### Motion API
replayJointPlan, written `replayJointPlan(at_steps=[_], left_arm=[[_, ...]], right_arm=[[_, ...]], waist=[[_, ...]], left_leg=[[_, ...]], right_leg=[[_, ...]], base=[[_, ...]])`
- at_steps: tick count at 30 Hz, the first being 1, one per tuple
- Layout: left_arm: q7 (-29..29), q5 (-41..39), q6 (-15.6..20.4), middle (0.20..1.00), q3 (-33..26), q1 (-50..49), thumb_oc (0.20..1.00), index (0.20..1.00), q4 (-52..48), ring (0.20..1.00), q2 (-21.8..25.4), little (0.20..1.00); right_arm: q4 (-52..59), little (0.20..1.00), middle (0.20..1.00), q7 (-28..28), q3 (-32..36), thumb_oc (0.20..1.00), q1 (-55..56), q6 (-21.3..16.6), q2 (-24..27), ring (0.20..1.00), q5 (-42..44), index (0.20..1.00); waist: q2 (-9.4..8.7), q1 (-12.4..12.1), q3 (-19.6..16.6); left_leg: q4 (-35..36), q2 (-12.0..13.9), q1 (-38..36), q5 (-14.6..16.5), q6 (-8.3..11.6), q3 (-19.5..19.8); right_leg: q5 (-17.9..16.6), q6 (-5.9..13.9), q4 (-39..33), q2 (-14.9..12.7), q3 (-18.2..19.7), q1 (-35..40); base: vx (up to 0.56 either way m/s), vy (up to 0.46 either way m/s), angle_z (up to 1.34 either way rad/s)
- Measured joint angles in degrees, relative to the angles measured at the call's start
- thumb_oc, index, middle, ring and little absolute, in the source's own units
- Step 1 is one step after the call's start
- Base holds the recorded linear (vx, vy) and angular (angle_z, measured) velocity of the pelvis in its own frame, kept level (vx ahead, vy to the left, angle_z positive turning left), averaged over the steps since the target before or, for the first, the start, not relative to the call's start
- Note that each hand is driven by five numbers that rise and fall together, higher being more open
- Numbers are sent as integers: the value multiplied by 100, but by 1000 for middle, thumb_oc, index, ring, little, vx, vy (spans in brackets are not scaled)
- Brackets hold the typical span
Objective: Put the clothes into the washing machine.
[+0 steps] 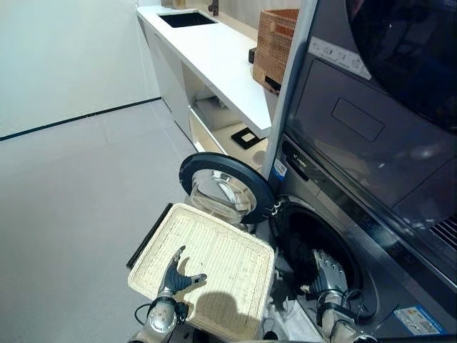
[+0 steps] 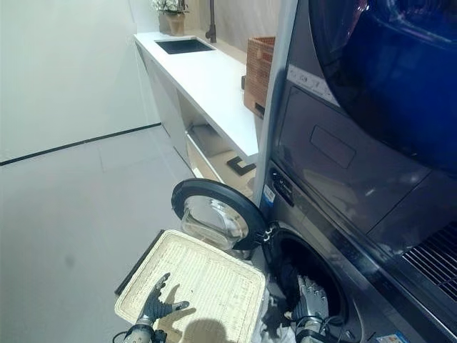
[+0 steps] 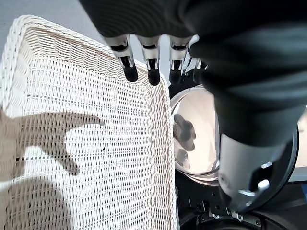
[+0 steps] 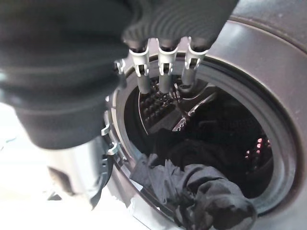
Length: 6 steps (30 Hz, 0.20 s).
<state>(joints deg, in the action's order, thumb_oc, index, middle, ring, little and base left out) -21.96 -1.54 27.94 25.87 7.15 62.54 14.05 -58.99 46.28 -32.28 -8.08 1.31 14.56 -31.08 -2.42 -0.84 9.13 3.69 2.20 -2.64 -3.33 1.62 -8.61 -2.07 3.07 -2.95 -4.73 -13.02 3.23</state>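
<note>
The washing machine's drum [image 1: 321,239] stands open, its round door [image 1: 225,187] swung out to the left. Dark clothes [image 4: 201,191] lie inside the drum, and one bunch hangs over the front rim. My right hand [image 1: 328,275] is open at the mouth of the drum, its straight fingers [image 4: 160,72] pointing inward and holding nothing. A white wicker basket [image 1: 228,243] sits raised above the floor in front of the door, its bare weave showing. My left hand [image 1: 175,275] hovers open over the basket's near part, fingers [image 3: 151,72] spread. Something pale, perhaps cloth [image 1: 289,321], lies below the drum opening.
A second machine with a dark round window [image 1: 400,50] is stacked above the washer. A white counter [image 1: 207,50] with a sink [image 1: 187,18] runs along the wall and carries a brown wicker box [image 1: 275,43]. Grey floor [image 1: 78,207] opens to the left.
</note>
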Motion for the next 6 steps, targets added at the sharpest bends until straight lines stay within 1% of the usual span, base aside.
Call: replayJointPlan(at_steps=[4, 6], left_arm=[[182, 168, 14, 1000, 99, -6, 1000, 1000, 11, 1000, -110, 1000], [182, 168, 14, 1000, 99, -6, 1000, 1000, 11, 1000, -110, 1000]], right_arm=[[-11, 1000, 1000, -32, -23, 1000, -11, -1, -27, 1000, -142, 1000], [-11, 1000, 1000, -32, -23, 1000, -11, -1, -27, 1000, -142, 1000]], waist=[[42, 2, -111], [42, 2, -111]], left_leg=[[9, 35, -7, -2, 30, 10], [9, 35, -7, -2, 30, 10]], right_leg=[[-10, 1, -83, 49, -6, 49], [-10, 1, -83, 49, -6, 49]], base=[[20, -4, 0], [0, 0, 0]])
